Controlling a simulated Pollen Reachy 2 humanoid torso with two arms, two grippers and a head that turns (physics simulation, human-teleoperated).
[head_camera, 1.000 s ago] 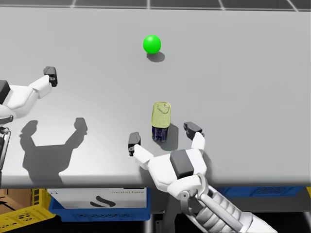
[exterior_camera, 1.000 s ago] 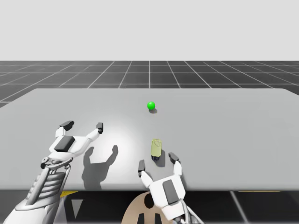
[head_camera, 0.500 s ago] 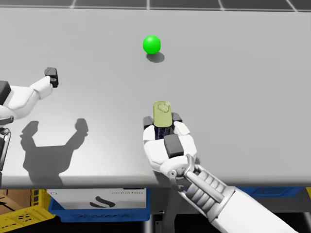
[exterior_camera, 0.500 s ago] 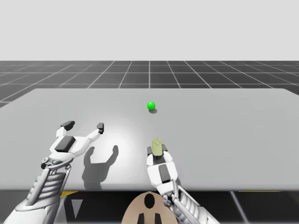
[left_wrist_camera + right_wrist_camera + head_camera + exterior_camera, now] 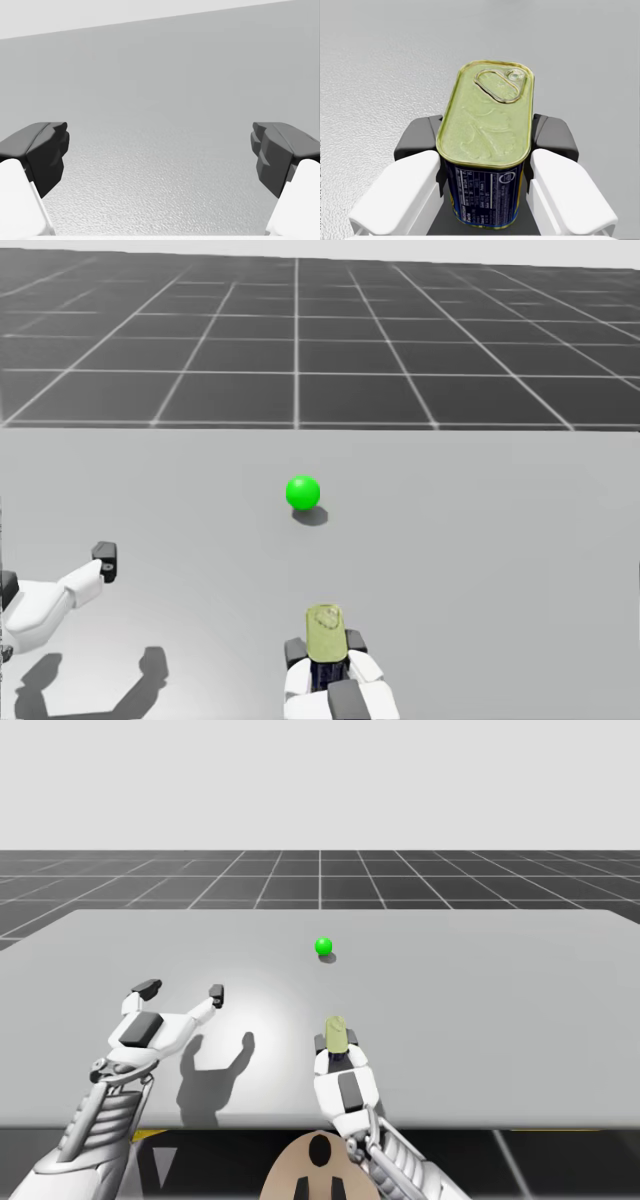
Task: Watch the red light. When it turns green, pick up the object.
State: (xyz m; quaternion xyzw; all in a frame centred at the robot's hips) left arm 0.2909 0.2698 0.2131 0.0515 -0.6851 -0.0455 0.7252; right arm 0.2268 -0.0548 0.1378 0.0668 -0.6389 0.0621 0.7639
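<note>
High view: light (image 5: 323, 946) at table (image 5: 520, 1000) centre shows green, so pick-up is cleared. The rect. can (image 5: 337, 1034) is by the near edge, mid-width, inside your R gripper (image 5: 337, 1054). L gripper (image 5: 180, 989) hovers toward the near-left corner, well apart, prob. parked out of the way. Head view: can upright, light beyond it. L wrist view: fingers (image 5: 45, 150) spread wide, nothing between. R wrist view: both pads (image 5: 420, 137) clamp the can's blue sides, yellow-green lid (image 5: 487, 112) up; grip looks square for a vertical lift.
</note>
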